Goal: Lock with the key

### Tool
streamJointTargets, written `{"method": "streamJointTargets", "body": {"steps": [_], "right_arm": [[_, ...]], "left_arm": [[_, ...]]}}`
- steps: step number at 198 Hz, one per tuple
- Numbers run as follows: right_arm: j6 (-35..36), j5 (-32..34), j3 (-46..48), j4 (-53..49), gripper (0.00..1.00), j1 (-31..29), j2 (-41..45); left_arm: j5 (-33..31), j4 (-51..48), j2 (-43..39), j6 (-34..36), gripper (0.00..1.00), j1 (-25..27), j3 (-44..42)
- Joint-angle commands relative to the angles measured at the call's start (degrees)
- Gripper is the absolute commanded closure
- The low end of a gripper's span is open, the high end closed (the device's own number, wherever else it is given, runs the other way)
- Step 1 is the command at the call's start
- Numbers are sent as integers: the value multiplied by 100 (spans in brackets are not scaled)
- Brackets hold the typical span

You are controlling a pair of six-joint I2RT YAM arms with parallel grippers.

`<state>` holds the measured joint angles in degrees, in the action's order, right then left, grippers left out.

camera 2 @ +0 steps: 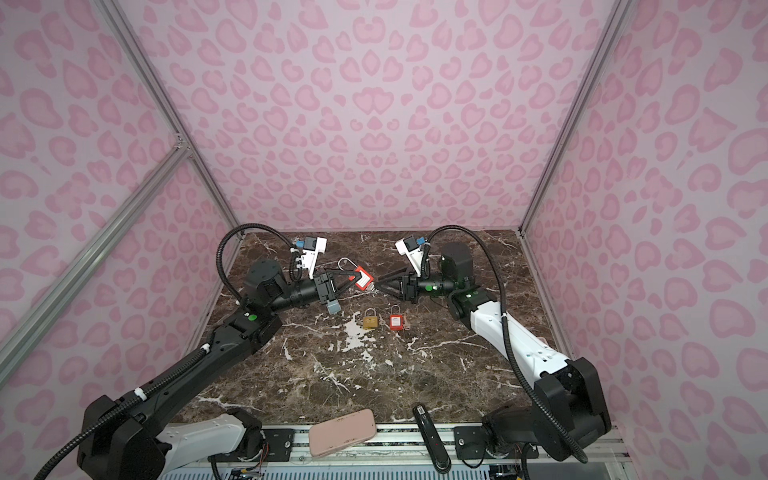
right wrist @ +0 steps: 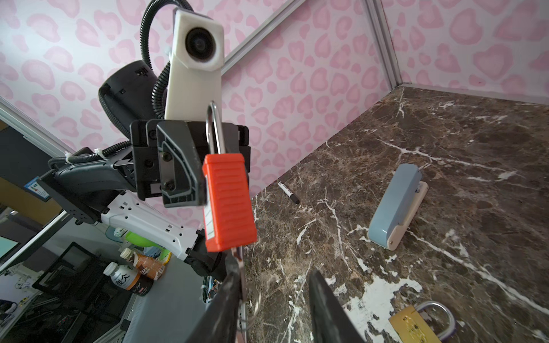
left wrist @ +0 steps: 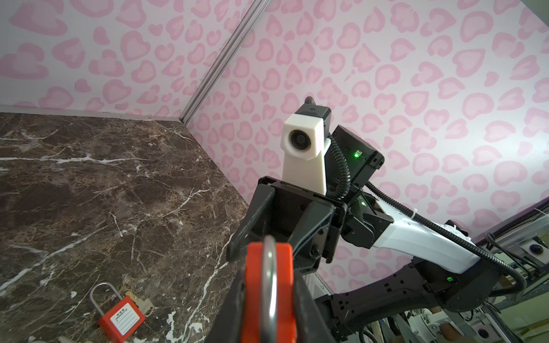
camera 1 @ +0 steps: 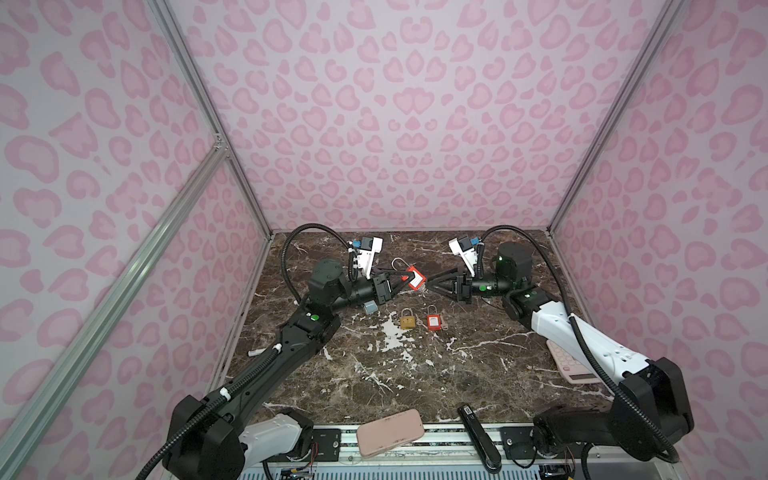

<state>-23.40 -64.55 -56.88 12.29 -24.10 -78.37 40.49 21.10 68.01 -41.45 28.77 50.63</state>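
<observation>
My left gripper [camera 1: 409, 279] [left wrist: 269, 282] holds a red padlock [camera 1: 415, 279] [camera 2: 362, 280] [right wrist: 228, 202] above the marble table [camera 1: 415, 374], its jaws shut on the lock's body. The steel shackle [camera 1: 398, 266] [left wrist: 269, 267] points up and to the left. A key [right wrist: 242, 267] with a wire ring [right wrist: 256, 300] sticks out of the lock's underside. My right gripper [camera 1: 428, 286] [camera 2: 376, 286] [right wrist: 274, 267] faces the lock from the right. Its jaws stand apart; the key lies against one finger, and a gap separates it from the other.
On the table below lie a brass padlock [camera 1: 408, 321] [right wrist: 416, 323], a second red padlock [camera 1: 433, 322] [left wrist: 121, 317] with a key beside it, a blue stapler [camera 1: 371, 307] [right wrist: 395, 208] and a marker [right wrist: 288, 192]. A pink calculator [camera 1: 569, 365], pink case [camera 1: 390, 432] and black stapler [camera 1: 480, 436] lie near the front.
</observation>
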Motion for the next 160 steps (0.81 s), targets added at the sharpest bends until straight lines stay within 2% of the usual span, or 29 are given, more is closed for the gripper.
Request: {"method": "streamJointTargets", "body": {"steps": [1,21,88,120,160], "right_arm": [[-25,-43,1,149,63,-86,-21],[-25,-31,-3,185,66,-130,-25],[12,13,135,410,89,-236,31],[-15,274,169,313,100,-277,86],[81,401,199,274,100,-310,128]], "left_arm": [[16,277,-56,23,96,-3,-29],[3,276,-68,23,96,-3,-45],[-15,261,-11,25,96,-3,-19],[-82,247,-13,28,96,-1,-34],[-275,112,6,15,96,-12,-13]]}}
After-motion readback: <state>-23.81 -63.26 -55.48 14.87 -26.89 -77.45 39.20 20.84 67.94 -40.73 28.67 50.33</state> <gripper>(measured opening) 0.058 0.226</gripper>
